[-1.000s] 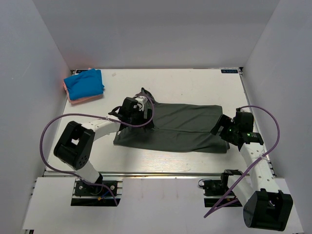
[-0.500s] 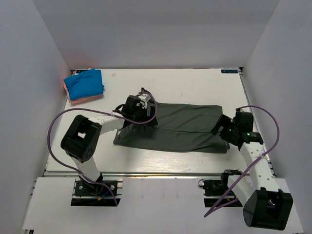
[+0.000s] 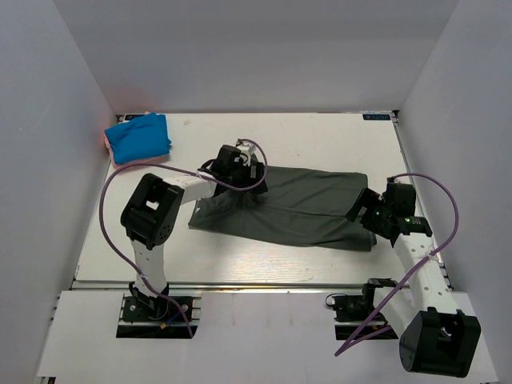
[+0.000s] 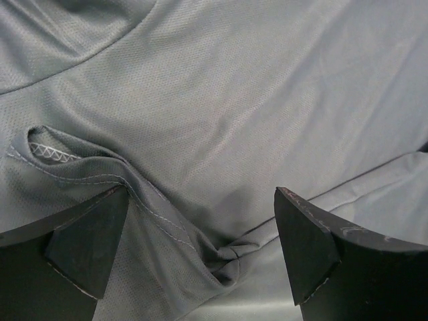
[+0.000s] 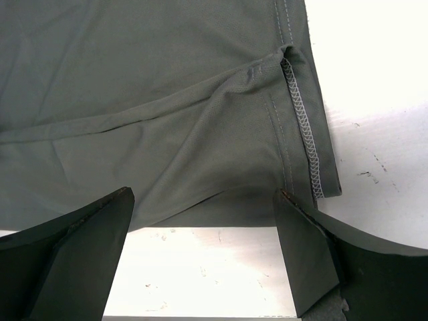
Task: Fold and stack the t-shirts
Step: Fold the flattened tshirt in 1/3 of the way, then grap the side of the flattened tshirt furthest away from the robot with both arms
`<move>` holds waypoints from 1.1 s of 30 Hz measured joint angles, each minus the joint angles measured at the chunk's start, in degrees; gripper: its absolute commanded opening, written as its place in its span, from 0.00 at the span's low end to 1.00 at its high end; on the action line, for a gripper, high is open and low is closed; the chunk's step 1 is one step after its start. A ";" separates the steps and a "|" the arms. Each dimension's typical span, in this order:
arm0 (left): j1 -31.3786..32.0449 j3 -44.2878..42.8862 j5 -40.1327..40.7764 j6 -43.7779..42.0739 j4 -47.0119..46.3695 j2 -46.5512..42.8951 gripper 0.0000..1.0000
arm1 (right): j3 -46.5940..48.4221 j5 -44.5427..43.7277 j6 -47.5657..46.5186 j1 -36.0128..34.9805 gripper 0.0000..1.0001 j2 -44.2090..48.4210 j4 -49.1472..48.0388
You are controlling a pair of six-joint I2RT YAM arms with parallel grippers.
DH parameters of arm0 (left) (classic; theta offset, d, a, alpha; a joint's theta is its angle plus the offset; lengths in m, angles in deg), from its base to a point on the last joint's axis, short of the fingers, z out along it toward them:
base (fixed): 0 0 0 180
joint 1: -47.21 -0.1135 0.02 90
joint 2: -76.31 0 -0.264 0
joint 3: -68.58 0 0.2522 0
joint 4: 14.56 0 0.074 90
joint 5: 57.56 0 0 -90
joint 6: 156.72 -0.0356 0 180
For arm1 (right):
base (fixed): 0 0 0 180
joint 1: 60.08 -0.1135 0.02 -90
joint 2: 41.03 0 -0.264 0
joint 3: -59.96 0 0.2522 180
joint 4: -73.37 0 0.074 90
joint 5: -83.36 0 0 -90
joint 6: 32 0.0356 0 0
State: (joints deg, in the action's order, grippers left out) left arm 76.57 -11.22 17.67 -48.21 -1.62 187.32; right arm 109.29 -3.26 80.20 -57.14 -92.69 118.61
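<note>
We judge the job roughly half done. The blue shirt (image 3: 138, 137) lies folded on the pink shirt (image 3: 107, 141). This small stack sits well apart from both sets of jaws, out beyond the left jaws in a far corner of the worktop (image 3: 320, 136). The dark grey-green shirt (image 3: 284, 210) lies as a long band stretching from one set of jaws to the other. It looks folded lengthwise already, with a ridge running along it, but it is not yet folded short or stacked.

The left jaws stand open and hold nothing. Cloth fills the space beneath them, and a puckered stitched hem (image 4: 47, 152) lies just beside one finger. The right jaws are likewise open and empty over the other end. The stitched side hem (image 5: 304, 127) lies ahead between them, and bare worktop shows under their tips.

What remains, to our mind, is to fold the band across itself and carry it onto the stack.

The pucker under the left jaws could get folded in crooked. The purple cable (image 3: 108, 188) loops out from the left arm on the stack's side and might brush it.
</note>
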 measured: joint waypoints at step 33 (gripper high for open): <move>-9.40 -41.38 15.43 -6.71 19.21 24.72 0.96 | 14.47 -6.16 2.01 0.00 0.90 -21.64 -9.35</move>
State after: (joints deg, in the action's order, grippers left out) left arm 67.17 -52.60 33.10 -54.92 17.59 212.04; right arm 123.76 -9.43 82.21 -57.14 -114.33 109.26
